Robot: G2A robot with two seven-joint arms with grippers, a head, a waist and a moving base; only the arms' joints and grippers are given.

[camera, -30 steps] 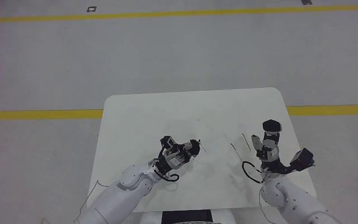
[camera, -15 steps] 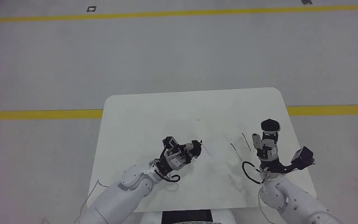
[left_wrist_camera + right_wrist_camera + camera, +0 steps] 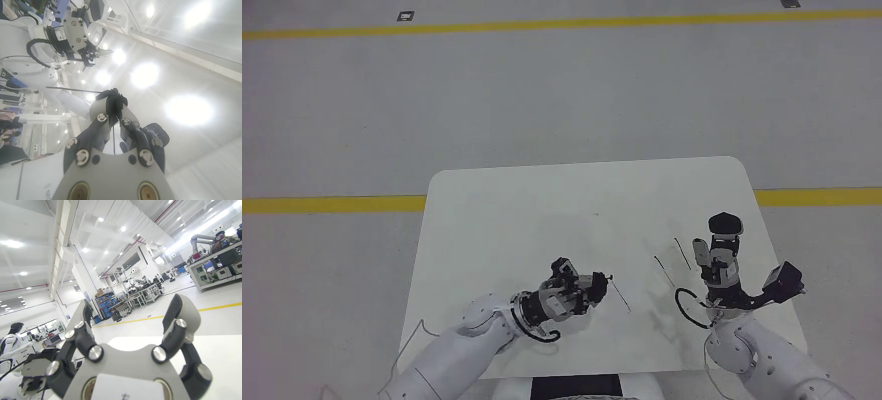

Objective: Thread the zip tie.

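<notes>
Finding: the left hand (image 3: 114, 103) pinches one zip tie (image 3: 71, 89) near the surface's (image 3: 542, 200) middle. The right hand (image 3: 132, 311) stands spread, holding nothing, at 3 o'clock.

Risk: the thin strap may swivel in the pinch and miss its head slot.

Count: three ties, one held, plus a loose tie (image 3: 681, 252) and its neighbour (image 3: 663, 265) beside the right hand; two hands.

thin black zip tie (image 3: 619, 295) — clamped, its straight tail sticking out free.

White table (image 3: 542, 210) on grey floor (image 3: 562, 100) — yellow stripes (image 3: 332, 204) alongside and farther off
</notes>
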